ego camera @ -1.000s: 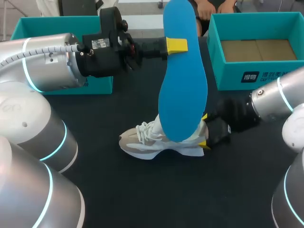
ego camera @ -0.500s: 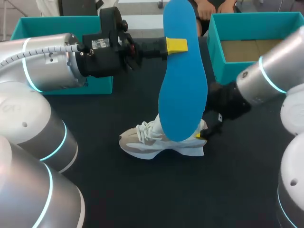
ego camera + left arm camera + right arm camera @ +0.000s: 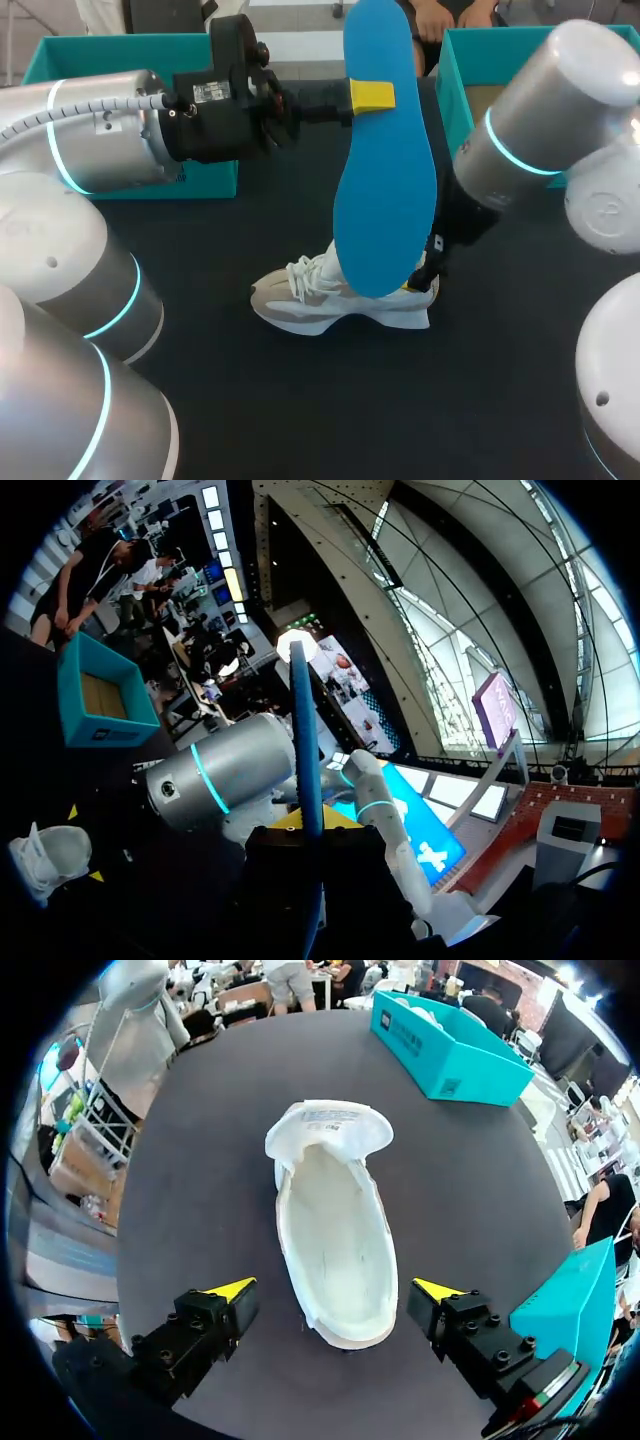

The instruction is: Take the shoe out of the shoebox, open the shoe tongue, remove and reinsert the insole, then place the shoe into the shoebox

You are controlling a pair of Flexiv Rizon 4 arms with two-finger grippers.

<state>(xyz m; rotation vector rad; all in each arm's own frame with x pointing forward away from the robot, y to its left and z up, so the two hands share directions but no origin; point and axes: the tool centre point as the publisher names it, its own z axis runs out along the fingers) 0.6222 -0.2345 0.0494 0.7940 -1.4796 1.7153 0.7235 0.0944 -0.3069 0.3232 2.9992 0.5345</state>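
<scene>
Currently the shoe (image 3: 330, 302) lies on the table (image 3: 300, 410), outside the teal shoebox (image 3: 480, 50).

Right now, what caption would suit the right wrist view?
Open right gripper flanks the heel of the white sneaker, resting on the dark table.

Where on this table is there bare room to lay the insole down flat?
Bare table lies in front of the shoe toward the near edge, and between the shoe's toe and the left shoebox. Crowded: the heel, straddled by the open right gripper, and beside the right shoebox, where the left gripper holds the insole.
</scene>
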